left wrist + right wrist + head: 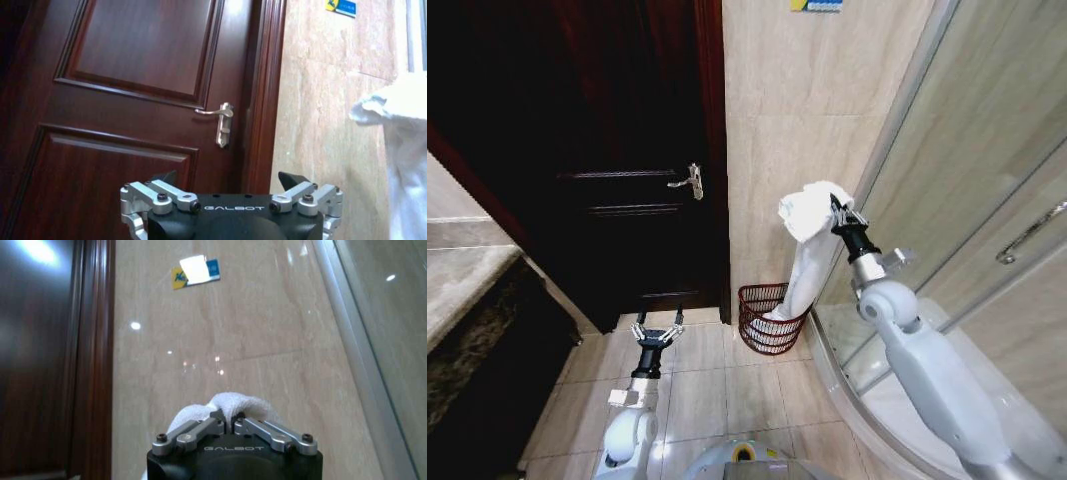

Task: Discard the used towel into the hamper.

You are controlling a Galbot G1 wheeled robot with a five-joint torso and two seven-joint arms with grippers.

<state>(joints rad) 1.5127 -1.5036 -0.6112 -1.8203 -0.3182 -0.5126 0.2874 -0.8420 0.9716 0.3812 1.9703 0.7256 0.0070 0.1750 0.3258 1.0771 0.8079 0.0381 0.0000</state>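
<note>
A white towel (807, 245) hangs from my right gripper (834, 214), which is shut on its bunched top, raised in front of the beige tiled wall. The towel's lower end reaches down into the hamper (767, 318), a reddish-brown wire basket on the floor against the wall. In the right wrist view the right gripper (228, 418) pinches the towel (230, 404) between closed fingers. My left gripper (658, 331) stands open low over the floor tiles near the door, left of the hamper. In the left wrist view the left gripper (227, 181) is spread wide, with the towel (400, 145) at the edge.
A dark wooden door (617, 140) with a metal handle (689, 181) stands left of the hamper. A curved glass shower enclosure (967, 200) and its raised base lie to the right. A stone counter (462, 270) runs along the left.
</note>
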